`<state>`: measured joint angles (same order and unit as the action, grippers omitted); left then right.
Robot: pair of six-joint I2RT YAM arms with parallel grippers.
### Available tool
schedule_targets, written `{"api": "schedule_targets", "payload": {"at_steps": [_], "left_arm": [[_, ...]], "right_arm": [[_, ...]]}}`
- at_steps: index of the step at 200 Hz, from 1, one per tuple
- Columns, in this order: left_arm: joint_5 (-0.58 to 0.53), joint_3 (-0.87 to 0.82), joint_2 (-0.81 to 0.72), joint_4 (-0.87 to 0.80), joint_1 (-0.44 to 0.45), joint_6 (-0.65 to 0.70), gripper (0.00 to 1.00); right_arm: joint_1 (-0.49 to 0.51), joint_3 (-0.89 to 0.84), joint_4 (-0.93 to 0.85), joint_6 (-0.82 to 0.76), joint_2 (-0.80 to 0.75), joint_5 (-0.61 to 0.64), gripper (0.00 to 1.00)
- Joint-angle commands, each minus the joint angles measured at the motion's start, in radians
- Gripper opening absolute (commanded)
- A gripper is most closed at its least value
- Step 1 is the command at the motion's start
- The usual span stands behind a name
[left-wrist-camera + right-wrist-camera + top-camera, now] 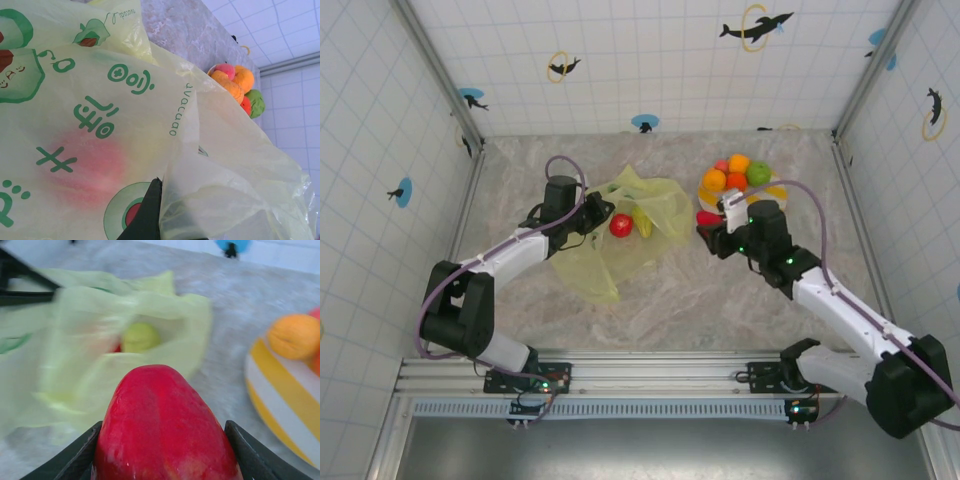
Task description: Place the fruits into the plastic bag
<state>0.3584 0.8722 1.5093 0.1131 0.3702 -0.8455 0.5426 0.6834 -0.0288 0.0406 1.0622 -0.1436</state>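
Observation:
The plastic bag [650,205] lies crumpled at mid-table, its mouth facing right. My left gripper [595,212] is shut on the bag's edge [210,165], and one dark fingertip [150,215] shows against the film. A red tomato [621,225] and a yellow corn cob sit inside the bag; the corn [140,337] shows through the mouth. My right gripper [706,217] is shut on a red fruit [165,425], just right of the bag [100,340]. Oranges [714,180] and a green apple [758,173] rest on the plate.
The yellow-and-white striped plate [778,191] stands at the back right, close behind my right gripper, with an orange [295,335] on it. The fruit pile [235,82] shows beyond the bag. Tiled walls enclose the marbled table [720,300].

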Motion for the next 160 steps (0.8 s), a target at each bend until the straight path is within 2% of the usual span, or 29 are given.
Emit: {"api": "schedule_targets", "payload": {"at_steps": [1,24,62,92,160], "left_arm": [[0.016,0.022,-0.024,-0.003,-0.008,-0.007,0.00],[0.020,0.023,-0.025,-0.001,-0.008,-0.008,0.00],[0.022,0.026,-0.036,-0.001,-0.007,-0.007,0.00],[0.035,0.028,-0.047,0.001,-0.008,-0.013,0.00],[0.058,0.025,-0.055,0.013,-0.007,-0.035,0.00]], "right_arm": [[0.116,-0.014,0.098,-0.016,0.005,0.011,0.51],[0.248,0.023,0.149,-0.069,0.081,0.074,0.51],[0.359,0.099,0.211,-0.117,0.257,0.134,0.51],[0.386,0.136,0.298,-0.093,0.407,0.181,0.50],[0.389,0.243,0.522,0.043,0.724,0.193,0.50]]}}
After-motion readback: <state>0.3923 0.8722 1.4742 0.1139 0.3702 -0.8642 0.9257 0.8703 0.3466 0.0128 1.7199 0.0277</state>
